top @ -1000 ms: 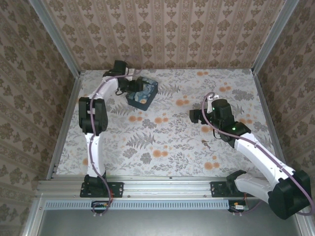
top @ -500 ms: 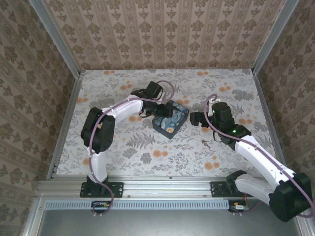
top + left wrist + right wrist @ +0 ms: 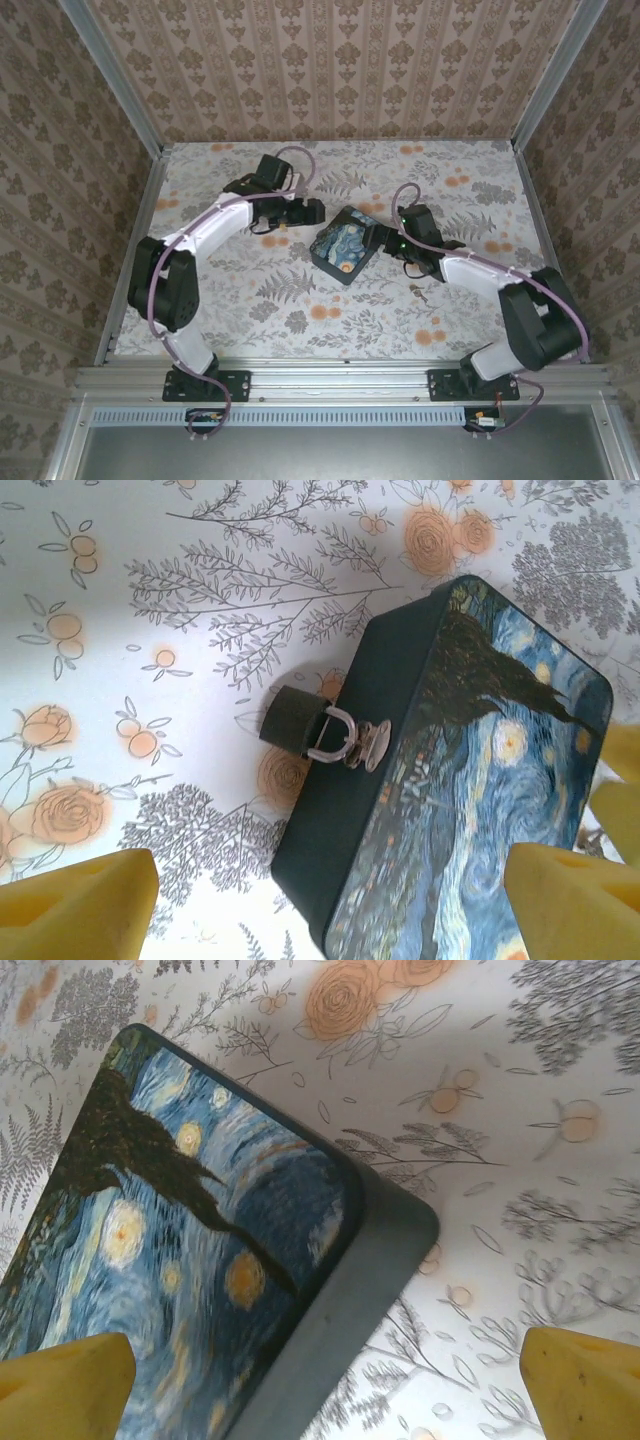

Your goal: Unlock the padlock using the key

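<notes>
From the top external camera, the left gripper (image 3: pixel 312 210) is hovering just beside the far-left edge of a blue painted tin box (image 3: pixel 345 246) that is sitting on the floral table (image 3: pixel 230 300). The right gripper (image 3: pixel 384 238) is reaching in from the opposite side, its tips just beside the box's edge. At this height neither gripper's spread is reading clearly. A small dark object (image 3: pixel 418 292) is lying on the table just to the near side of the right gripper; whether it is the key I cannot tell. The left wrist camera is giving the detail the overhead one is too coarse for. The left gripper (image 3: pixel 325 908) is standing wide, gripping nothing, with its yellow fingertips (image 3: pixel 80 910) spreading past the box's near corner. Straight ahead of it the dark padlock (image 3: pixel 293 718) is lying on the table against the box's side wall, its silver shackle (image 3: pixel 335 735) looping through the hasp (image 3: pixel 368 744). The right wrist camera is looking at the box's other end. The right gripper (image 3: pixel 322 1388) is also spreading wide and empty, and a rounded corner of the starry lid (image 3: pixel 180 1230) is lying between and ahead of its fingers.
</notes>
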Motion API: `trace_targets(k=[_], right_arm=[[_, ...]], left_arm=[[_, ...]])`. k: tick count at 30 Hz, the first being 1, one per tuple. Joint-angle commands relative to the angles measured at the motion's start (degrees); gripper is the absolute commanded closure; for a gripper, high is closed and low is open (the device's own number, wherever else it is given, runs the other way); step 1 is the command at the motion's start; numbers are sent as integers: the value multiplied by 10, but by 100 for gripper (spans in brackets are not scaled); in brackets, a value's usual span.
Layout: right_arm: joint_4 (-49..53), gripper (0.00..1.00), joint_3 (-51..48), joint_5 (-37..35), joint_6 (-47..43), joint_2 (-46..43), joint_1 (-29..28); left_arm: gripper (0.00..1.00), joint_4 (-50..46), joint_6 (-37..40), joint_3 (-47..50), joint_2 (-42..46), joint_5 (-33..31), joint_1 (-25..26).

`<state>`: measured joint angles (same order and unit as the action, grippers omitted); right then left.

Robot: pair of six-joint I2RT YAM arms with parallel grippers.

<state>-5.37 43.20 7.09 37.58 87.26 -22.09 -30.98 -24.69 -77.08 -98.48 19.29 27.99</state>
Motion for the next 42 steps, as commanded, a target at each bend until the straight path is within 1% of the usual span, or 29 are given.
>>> trace_targets(k=[1,3,4,6,10,13,16,19,22,25,31,32,33,37,42], right_arm=[[-79,0,71,54,33,60,-8],[-91,0,113,64,35,102,-13],[-93,0,138,69,36,121,-16],[-95,1,180,83,37,153,-20],[-99,1,261,147,38,207,-28],[-96,1,274,175,38,208,-25],[-66,0,245,154,26,168,-9],[-18,1,214,132,9,119,14],[26,0,178,113,-14,65,38],[49,0,143,102,-23,17,62],[103,0,94,87,-46,-70,108],[114,0,91,87,-49,-71,114],[124,0,88,89,-51,-98,119],[159,0,75,84,-52,-140,128],[209,0,59,61,-44,-182,143]], left_arm=[[9,2,49,39,30,84,1],[10,23,59,67,44,118,4],[10,35,62,82,53,122,6],[10,46,64,100,64,124,8],[10,65,58,123,76,120,5],[10,83,47,132,70,117,-3],[11,81,57,127,53,122,5],[11,60,72,106,30,129,39],[12,55,54,95,10,119,64],[12,63,44,89,-1,110,84],[11,90,15,47,-38,121,129],[11,101,5,37,-51,125,141],[11,109,-4,24,-67,126,151],[11,146,-42,-42,-133,127,187],[11,186,-87,-137,-208,129,206]])
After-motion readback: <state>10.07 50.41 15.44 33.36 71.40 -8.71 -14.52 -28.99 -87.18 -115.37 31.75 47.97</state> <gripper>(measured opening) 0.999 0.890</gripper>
